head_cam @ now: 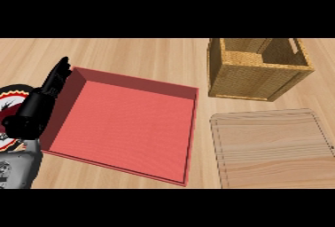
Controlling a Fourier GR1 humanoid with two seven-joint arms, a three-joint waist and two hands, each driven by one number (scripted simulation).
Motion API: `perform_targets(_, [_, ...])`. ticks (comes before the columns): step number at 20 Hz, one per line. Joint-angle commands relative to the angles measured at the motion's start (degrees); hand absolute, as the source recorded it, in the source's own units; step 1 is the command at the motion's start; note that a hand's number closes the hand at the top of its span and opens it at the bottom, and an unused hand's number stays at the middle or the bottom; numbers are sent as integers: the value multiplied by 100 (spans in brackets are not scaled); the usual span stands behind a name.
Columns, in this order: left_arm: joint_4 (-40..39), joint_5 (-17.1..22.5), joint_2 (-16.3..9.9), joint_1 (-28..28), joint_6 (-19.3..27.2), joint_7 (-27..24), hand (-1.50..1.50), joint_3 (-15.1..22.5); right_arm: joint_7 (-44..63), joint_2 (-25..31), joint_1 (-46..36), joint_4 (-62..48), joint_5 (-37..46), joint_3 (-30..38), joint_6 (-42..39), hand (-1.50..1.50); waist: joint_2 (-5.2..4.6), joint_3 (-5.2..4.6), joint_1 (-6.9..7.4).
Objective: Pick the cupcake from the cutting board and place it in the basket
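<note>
At the view's left edge my left hand [56,77] rests, fingers straight and upward, just beside the rim of a shallow red tray [124,122]. Right of the tray lies the pale wooden cutting board [271,148], its top bare; I see no cupcake anywhere. Beyond it stands the woven basket [255,80], open-topped, with bare counter [131,53] between.

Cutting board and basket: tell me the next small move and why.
Probably withdraw and re-check, not reach: the cutting board shows bare wood with no cupcake in view, and the basket interior is only partly visible. The right hand is out of view; the left hand rests open at the left edge beside the red tray.
</note>
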State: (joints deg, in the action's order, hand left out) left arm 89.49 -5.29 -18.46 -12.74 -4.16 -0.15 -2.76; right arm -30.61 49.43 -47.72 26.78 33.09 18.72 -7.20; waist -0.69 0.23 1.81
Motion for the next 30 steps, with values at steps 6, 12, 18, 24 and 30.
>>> perform_targets(6, [-15, -142, 97, 107, 33, -6, 0, 71, 276, 147, -1609, 13, -580, 288, -1212, 150, 50, -25, -20])
perform_targets(12, [-212, -131, 97, 25, 31, -83, 0, -66, 1151, 57, -2579, 135, -622, 37, -2184, 150, 61, -32, -79])
perform_targets(18, [-364, -77, 44, -116, -99, -70, 0, -168, 2077, -520, -3093, 406, -645, -172, -2395, 150, 70, -31, -126])
perform_targets(24, [-217, -307, 191, 32, 78, -167, 0, -50, 2980, -1264, -3616, 206, -576, -306, -2117, 150, 44, -30, -72])
perform_targets(30, [-62, -254, 246, 219, 6, -147, 0, -49, 3360, -1543, -3450, 339, -345, -730, -2562, 150, 66, -28, -120])
